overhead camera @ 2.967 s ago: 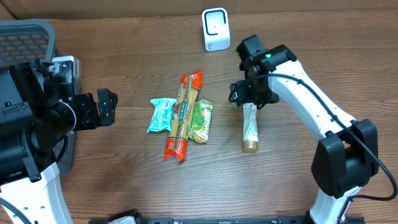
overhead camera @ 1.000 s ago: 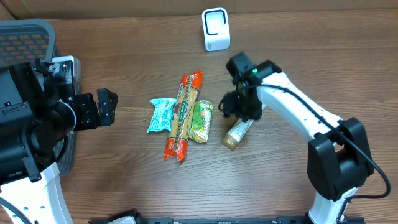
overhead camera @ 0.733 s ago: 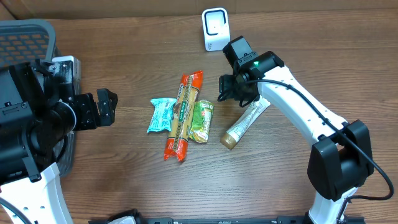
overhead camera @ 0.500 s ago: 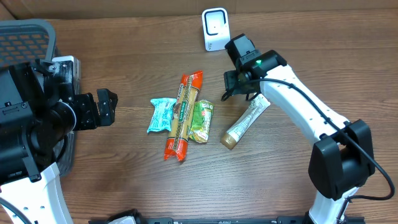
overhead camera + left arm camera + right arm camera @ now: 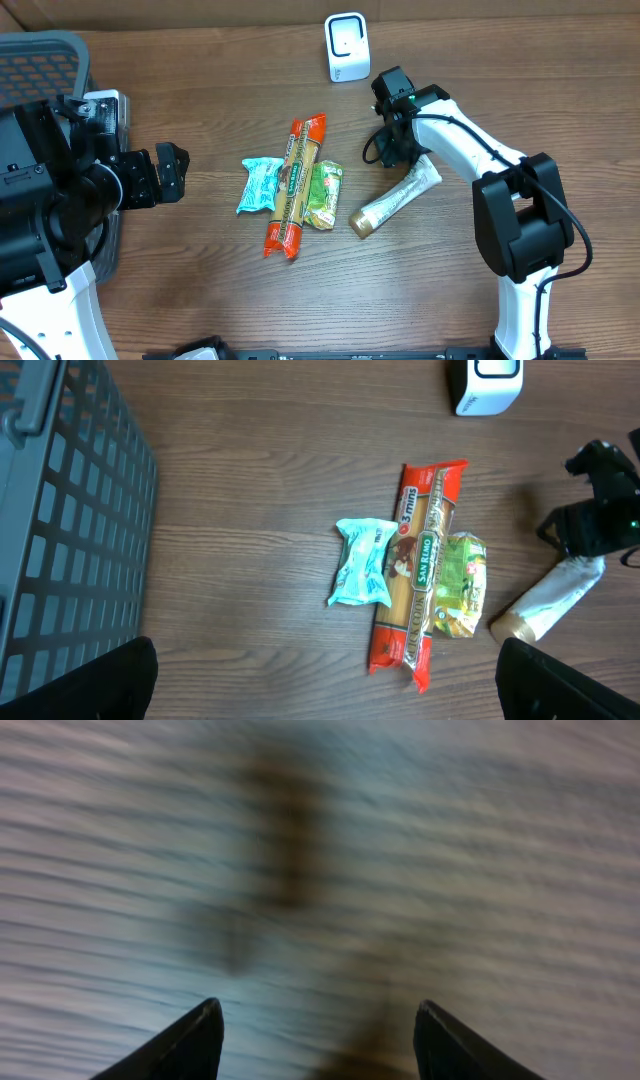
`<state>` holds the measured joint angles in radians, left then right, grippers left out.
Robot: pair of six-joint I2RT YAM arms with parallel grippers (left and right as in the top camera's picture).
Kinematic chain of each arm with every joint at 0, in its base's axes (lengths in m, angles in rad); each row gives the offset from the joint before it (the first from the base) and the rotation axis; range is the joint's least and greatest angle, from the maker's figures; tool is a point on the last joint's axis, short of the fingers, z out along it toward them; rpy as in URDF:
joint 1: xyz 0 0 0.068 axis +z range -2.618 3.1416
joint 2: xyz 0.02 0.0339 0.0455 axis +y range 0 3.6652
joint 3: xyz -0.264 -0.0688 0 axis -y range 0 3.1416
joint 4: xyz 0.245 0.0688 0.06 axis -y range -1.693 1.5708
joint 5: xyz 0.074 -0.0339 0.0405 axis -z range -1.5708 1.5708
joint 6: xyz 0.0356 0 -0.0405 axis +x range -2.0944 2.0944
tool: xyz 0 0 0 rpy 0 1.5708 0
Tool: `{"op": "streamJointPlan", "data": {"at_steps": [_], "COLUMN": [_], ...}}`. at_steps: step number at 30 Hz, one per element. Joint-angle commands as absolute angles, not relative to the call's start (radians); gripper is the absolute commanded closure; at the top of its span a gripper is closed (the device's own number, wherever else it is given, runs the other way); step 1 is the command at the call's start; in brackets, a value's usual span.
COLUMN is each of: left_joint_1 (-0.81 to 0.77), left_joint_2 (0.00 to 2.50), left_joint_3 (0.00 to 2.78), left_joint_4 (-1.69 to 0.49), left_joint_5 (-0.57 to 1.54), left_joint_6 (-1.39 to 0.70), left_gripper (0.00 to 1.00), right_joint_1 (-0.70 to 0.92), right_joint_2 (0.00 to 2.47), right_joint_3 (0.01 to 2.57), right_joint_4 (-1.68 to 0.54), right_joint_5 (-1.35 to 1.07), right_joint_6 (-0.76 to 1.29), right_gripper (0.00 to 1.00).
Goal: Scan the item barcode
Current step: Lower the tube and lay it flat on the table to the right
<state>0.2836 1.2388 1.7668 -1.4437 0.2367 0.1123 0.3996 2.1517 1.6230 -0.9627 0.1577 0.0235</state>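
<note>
A white tube with a gold cap (image 5: 394, 199) lies slanted on the wooden table, cap toward the lower left; the left wrist view shows the tube (image 5: 547, 605) at its right edge. My right gripper (image 5: 388, 150) hovers just beyond the tube's upper end, apart from it. Its wrist view is blurred: the right gripper (image 5: 318, 1020) is open, with only wood grain between the fingertips (image 5: 190, 1045). The white barcode scanner (image 5: 347, 47) stands at the back of the table. My left gripper (image 5: 178, 172) stays at the far left, and in its own view the left gripper (image 5: 325, 690) is wide open with nothing in it.
A teal packet (image 5: 260, 185), a long red pasta packet (image 5: 295, 185) and a green packet (image 5: 323, 195) lie side by side mid-table, left of the tube. A grey mesh basket (image 5: 40, 60) stands at the far left.
The right gripper has pushed the tube, which swung to a slant with its cap to the lower left. The gripper has come down toward the scanner side. The left arm has not moved.
</note>
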Motion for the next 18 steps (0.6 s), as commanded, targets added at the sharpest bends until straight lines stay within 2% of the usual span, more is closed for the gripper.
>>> {"op": "streamJointPlan", "data": {"at_steps": [1,6,11,18], "left_joint_1": [0.289,0.289,0.289,0.289], "left_joint_2": [1.23,1.23,1.23,1.23], "left_joint_3": [1.755,1.755,1.755,1.755], "left_joint_4": [-1.443,-1.443,-1.443,-1.443], "left_joint_5": [0.252,0.252,0.253,0.253], "left_joint_6": [0.131,0.131,0.131,0.131], "left_gripper": [0.0,0.0,0.01,0.0], "right_joint_1": [0.345,0.25,0.225,0.24], "right_joint_2": [2.142,2.142,2.142,2.141], "right_joint_3": [1.622,1.622,1.622,1.624], "right_joint_4": [-1.014,-1.174,-1.289,-1.372], "right_joint_5": [0.258,0.103,-0.041,-0.059], "right_joint_6": [0.107,0.142,0.099,0.105], "right_gripper": [0.38,0.4,0.42,0.43]}}
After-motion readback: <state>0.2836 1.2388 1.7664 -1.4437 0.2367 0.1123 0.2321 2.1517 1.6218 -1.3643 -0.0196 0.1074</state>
